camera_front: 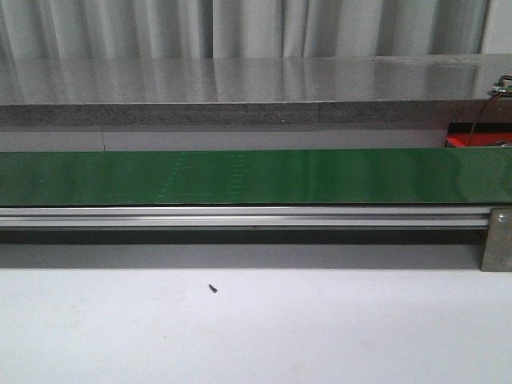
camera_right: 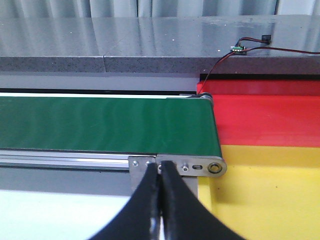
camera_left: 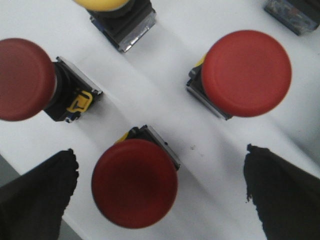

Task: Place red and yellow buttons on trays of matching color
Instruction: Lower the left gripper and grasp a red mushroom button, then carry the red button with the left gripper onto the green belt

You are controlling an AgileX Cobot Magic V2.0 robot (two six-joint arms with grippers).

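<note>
Buttons sit on the white table point(camera_left: 165, 107) beneath my left hand point(camera_left: 160, 192), spread wide and empty; the nearest red button point(camera_left: 134, 182) is lower centre. I judge it light, rigid, slick-capped, best pinched at its boxy base. My right hand point(camera_right: 161, 200) is clenched, empty.

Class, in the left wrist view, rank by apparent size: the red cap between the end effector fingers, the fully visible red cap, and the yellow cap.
1-2. Fully visible red cap and red cap between the fingers: alike, unranked.
3. Yellow cap: mostly cropped, true size unknown.
</note>
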